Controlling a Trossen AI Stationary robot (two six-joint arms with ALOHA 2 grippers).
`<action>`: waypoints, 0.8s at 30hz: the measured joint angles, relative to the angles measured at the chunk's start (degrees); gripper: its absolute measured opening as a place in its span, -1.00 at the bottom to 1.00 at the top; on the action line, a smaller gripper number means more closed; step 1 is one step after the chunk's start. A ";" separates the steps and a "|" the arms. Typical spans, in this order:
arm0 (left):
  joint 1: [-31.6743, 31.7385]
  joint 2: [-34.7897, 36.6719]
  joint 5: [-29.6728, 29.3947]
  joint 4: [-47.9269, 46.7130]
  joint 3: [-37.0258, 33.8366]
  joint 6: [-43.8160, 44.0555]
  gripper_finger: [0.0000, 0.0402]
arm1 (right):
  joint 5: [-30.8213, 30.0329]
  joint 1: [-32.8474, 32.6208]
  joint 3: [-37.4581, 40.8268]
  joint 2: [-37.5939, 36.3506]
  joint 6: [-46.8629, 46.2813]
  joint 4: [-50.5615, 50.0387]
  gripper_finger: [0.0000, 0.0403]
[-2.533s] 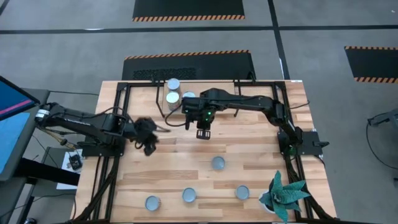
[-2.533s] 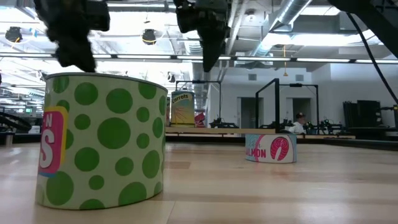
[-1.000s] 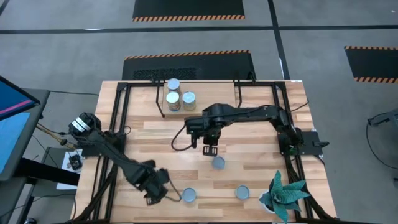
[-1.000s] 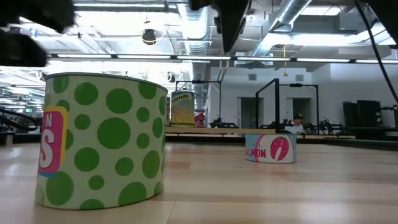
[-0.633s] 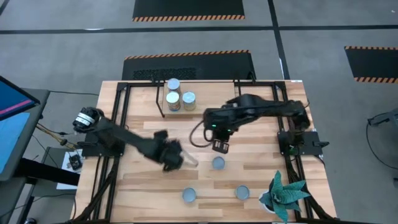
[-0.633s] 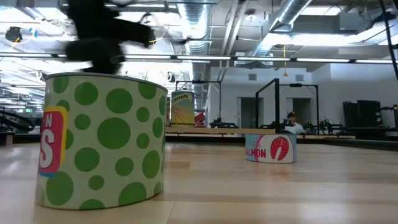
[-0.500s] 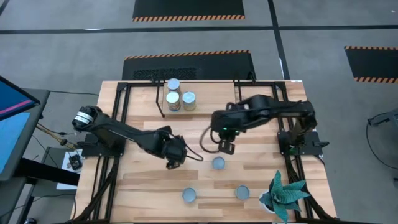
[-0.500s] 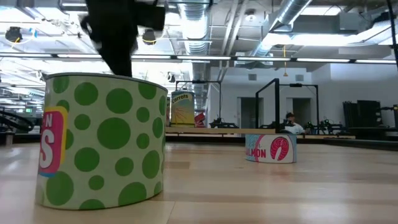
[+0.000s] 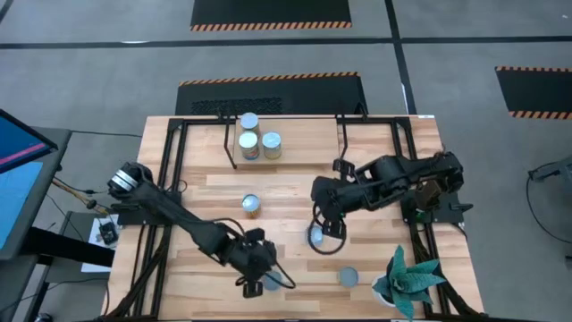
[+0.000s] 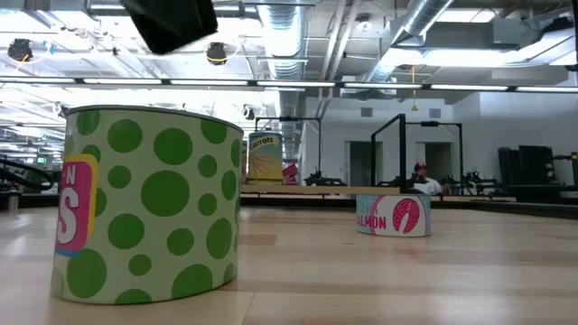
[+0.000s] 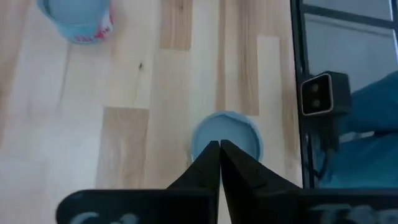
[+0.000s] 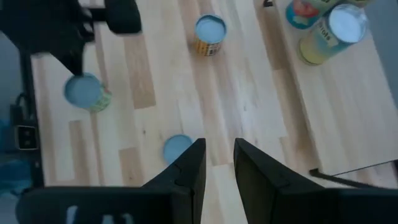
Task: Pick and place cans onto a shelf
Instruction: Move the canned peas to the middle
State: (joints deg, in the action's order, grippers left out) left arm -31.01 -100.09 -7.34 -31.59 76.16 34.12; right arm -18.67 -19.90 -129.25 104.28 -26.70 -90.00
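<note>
The tabletop (image 9: 375, 148) is carrying most of the cans, while the shelf (image 12: 354, 106) at its far edge is holding only three cans (image 9: 249, 145), so several are waiting to be moved. The left tool (image 11: 219, 149) is hanging over the green-dotted can (image 11: 239, 129) near the front edge with its fingers pressed fully together and nothing held. If it is coming down like this, it is likely to be striking the lid rather than straddling the can, and a knock could be pushing the can towards the edge close by. The right tool (image 12: 217, 158) is hovering just beside a blue-topped can (image 12: 178, 148) with its fingers parted narrowly and empty. That gap is looking tight for the can's width, so a fingertip could be landing on the rim and tipping or skidding it. The two arms are also working near each other, so a clash is becoming possible if both are lifting towards the shelf together. A further can (image 9: 250, 206) is standing in the middle, on the way to the shelf, where a carried can could be clipping it. From the low view, a shelf can is reading "carrots" (image 10: 265, 143), a squat tin (image 10: 393, 216) is showing "ALMON" beside a pink fish slice, and the green-dotted can is showing only a large "S".
</note>
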 joint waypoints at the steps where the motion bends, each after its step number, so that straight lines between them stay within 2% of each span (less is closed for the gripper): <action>1: -0.09 -0.96 0.74 0.57 0.01 0.39 -1.00 | -0.01 -0.79 0.00 0.01 -1.09 -0.01 -0.47; 5: -0.10 -5.62 7.75 2.82 0.02 0.86 -1.00 | 0.06 -4.35 0.00 0.01 -4.62 -0.02 -0.47; 8: -0.53 -7.63 10.41 5.61 0.02 1.05 -1.00 | 0.09 -6.35 0.02 0.00 -5.77 -0.01 -0.47; 15: -0.54 -7.92 7.10 5.38 0.02 -0.79 -1.00 | -1.22 -7.95 0.04 0.01 -9.33 0.00 -0.47; 24: 2.49 -9.84 8.52 4.58 0.11 -6.34 -1.00 | -1.20 -7.61 0.04 0.01 -9.22 -0.05 -0.47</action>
State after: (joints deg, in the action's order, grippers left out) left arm -28.53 -109.93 1.18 -27.01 76.27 27.78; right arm -19.86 -27.51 -129.21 104.29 -35.93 -90.05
